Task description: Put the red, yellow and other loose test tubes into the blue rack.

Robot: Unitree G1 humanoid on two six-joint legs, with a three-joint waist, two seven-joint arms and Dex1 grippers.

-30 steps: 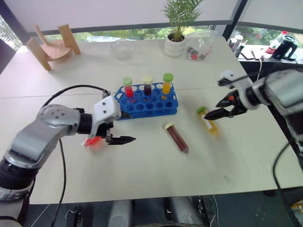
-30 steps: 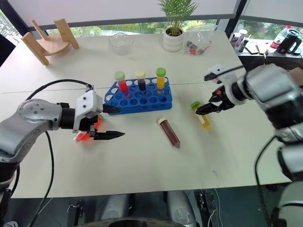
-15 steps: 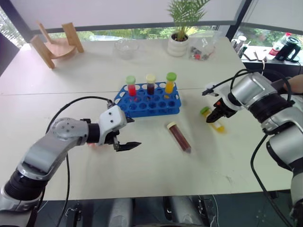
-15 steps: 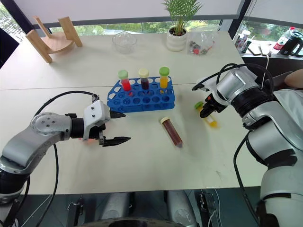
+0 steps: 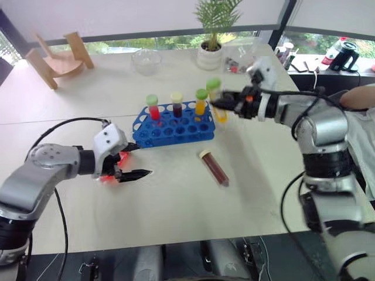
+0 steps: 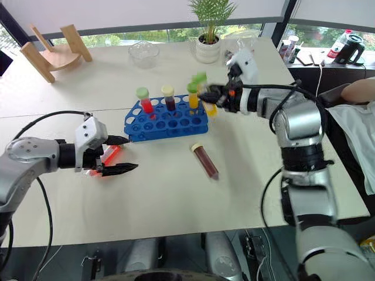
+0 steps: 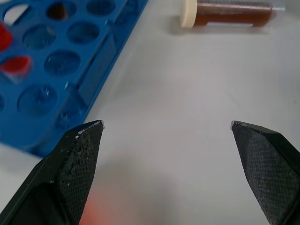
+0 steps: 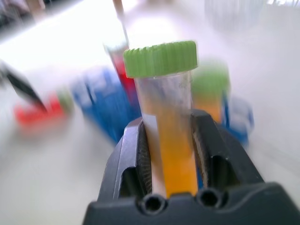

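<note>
The blue rack holds three capped tubes: red, dark and orange. My right gripper is shut on a yellow test tube with a green cap, held in the air over the rack's right end. A brown tube with a cream cap lies on the table in front of the rack. A red tube lies on the table left of the rack, under my left gripper. That gripper is open, its fingers wide apart well above the table, pointing towards the rack and the brown tube.
At the back of the table stand a wooden stand, a glass bowl, a potted plant and a plastic bag. A person's arm shows at the right edge.
My right gripper shut on the yellow tube lying on the table and carried it up and left to the rack's right end. My left gripper shifted a little left and stayed open.
</note>
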